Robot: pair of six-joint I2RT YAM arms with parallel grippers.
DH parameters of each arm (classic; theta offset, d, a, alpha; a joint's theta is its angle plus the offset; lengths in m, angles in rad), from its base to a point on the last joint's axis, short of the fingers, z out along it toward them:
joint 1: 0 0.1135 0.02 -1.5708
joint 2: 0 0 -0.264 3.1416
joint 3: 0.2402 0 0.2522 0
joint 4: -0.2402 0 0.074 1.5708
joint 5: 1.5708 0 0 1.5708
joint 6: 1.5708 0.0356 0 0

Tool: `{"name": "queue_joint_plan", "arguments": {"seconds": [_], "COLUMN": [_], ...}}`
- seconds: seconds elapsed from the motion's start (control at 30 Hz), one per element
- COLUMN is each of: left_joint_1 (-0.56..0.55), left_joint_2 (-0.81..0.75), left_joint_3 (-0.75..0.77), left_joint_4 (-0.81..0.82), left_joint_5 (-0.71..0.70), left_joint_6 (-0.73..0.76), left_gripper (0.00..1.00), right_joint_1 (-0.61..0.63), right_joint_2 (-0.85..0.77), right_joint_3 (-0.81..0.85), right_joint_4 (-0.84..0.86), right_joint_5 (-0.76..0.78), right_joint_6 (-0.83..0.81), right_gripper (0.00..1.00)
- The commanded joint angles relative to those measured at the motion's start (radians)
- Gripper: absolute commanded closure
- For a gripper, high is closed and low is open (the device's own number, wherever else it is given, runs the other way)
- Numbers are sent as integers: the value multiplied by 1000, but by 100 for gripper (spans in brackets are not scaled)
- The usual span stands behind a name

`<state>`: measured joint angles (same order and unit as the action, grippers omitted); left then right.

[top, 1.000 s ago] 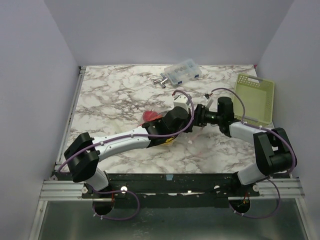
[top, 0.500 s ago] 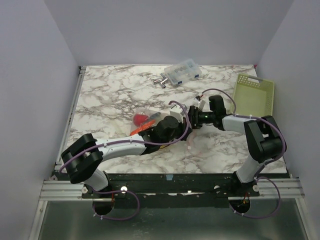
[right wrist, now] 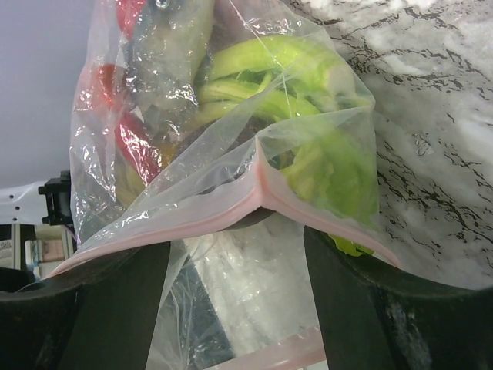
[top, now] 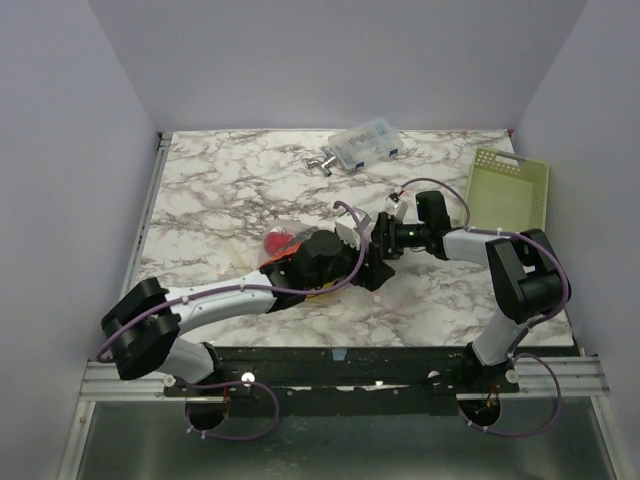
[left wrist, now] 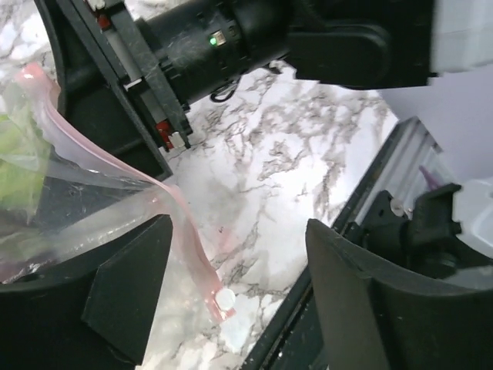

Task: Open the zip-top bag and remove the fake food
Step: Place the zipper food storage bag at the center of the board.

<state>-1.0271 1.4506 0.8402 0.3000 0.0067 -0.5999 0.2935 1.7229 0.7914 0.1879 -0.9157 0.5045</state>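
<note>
The zip-top bag [right wrist: 231,116] is clear and crinkly, and its pink zipper strip [right wrist: 192,220] is parted into an open mouth. That mouth drapes over my right gripper [right wrist: 235,258], whose jaws stand open with the rim lying across both fingers. Fake food fills the bag: pale green pieces [right wrist: 308,154] and red pieces [right wrist: 127,139]. In the top view the bag [top: 290,243] lies mid-table, mostly under my left arm. My left gripper [left wrist: 239,247] is open. The strip's end with its white slider [left wrist: 224,300] lies loose beside one finger. Both grippers [top: 372,268] [top: 383,238] meet at the bag's right end.
A pale green basket [top: 512,195] stands at the right edge of the marble table. A small clear box with blue latches [top: 365,142] and a metal fitting [top: 322,161] lie at the back. The table's front rail [left wrist: 362,231] runs close behind the left gripper.
My left gripper has opened and let go of the zipper strip, after drawing back toward the near edge. The right gripper moved left to the bag's mouth and stayed open.
</note>
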Motion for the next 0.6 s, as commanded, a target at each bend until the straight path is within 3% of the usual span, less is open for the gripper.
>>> {"name": "queue_joint_plan", "arguments": {"seconds": [0.0, 0.13, 0.3, 0.57], "left_joint_1": [33, 93, 310, 654], "left_joint_2": [-169, -320, -522, -674], "left_joint_3": [-50, -136, -303, -407], "left_joint_4": [-70, -128, -186, -289], "left_joint_5": [109, 99, 93, 140], "left_joint_6": [64, 65, 8, -37], "left_gripper": [20, 11, 2, 1], "right_joint_1": [7, 7, 7, 9], "right_joint_2": [17, 20, 15, -5], "right_joint_3": [29, 30, 24, 9], "right_joint_4": [15, 20, 29, 48], "right_joint_5": [-39, -47, -55, -84], "right_joint_6": [-6, 0, 1, -9], "right_gripper": [27, 27, 27, 26]}}
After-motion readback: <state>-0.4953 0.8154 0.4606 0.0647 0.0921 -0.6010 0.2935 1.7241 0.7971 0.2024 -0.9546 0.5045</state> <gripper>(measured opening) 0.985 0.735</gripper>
